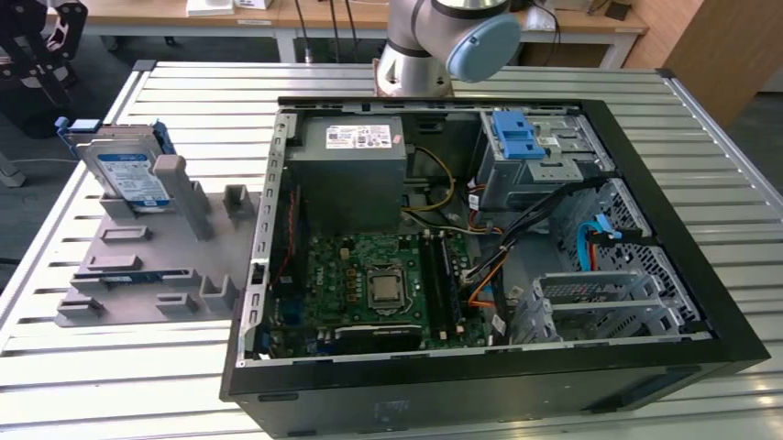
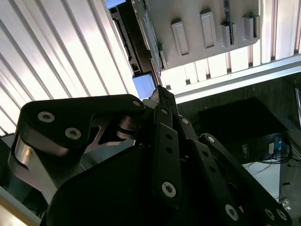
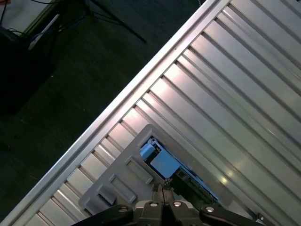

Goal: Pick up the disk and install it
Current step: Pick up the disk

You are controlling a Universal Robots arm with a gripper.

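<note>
Item 1, the disk (image 1: 128,174): I logged it standing on edge in a slot of the grey holder (image 1: 147,270). Its white-and-blue label faced the exterior camera and the blue carrier framed it. It sat at the exterior view's left, well apart from the open computer case (image 1: 490,390). In the first wrist view I saw it from above, as a blue strip (image 3: 162,162) at the holder's corner.

Item 2, the gripper (image 3: 161,189): in the first wrist view its two fingertips were pressed together with nothing between them. They hung above the holder, near the disk's upper edge (contact I could not judge, but none showed).

Item 3, case contents: a grey power supply box (image 1: 355,170), a green motherboard (image 1: 380,275), and a blue latch bracket (image 1: 520,137) on the drive cage, with loose cables between them.

Item 4, surface: a table (image 1: 123,385) of ribbed aluminium slats carried both the holder and the case. The slats were catching bright glare in both wrist views.

Item 5, room: a dark floor (image 3: 61,80) lay past the table's edge. Wooden desks (image 1: 159,11) stood behind, and the arm's base (image 1: 428,46) stood at the table's far side.
</note>
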